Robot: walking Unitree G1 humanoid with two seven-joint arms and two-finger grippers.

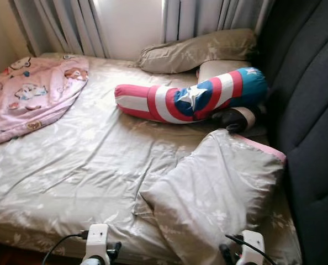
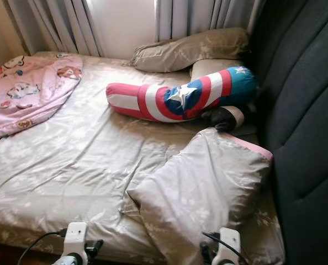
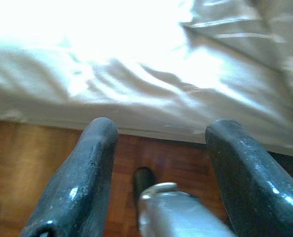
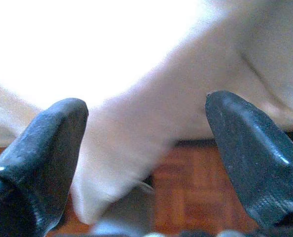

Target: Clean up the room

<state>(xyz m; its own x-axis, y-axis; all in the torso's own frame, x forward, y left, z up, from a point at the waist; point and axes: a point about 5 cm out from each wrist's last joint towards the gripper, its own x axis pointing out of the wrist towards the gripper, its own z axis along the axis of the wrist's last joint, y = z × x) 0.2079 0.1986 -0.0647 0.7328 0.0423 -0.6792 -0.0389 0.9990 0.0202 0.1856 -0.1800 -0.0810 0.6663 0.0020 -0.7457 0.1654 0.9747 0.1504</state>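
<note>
The pillow (image 1: 213, 193) lies crooked on the bed (image 1: 86, 165), near corner, just beyond right gripper (image 4: 146, 163). It is soft and light, prob. best pinched at a corner. Both grippers, left gripper (image 3: 159, 163) incl., stand apart, empty.

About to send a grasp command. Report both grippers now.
Left gripper: open, holding nothing, at the bed edge.
Right gripper: open, holding nothing, facing the pillow.
</note>
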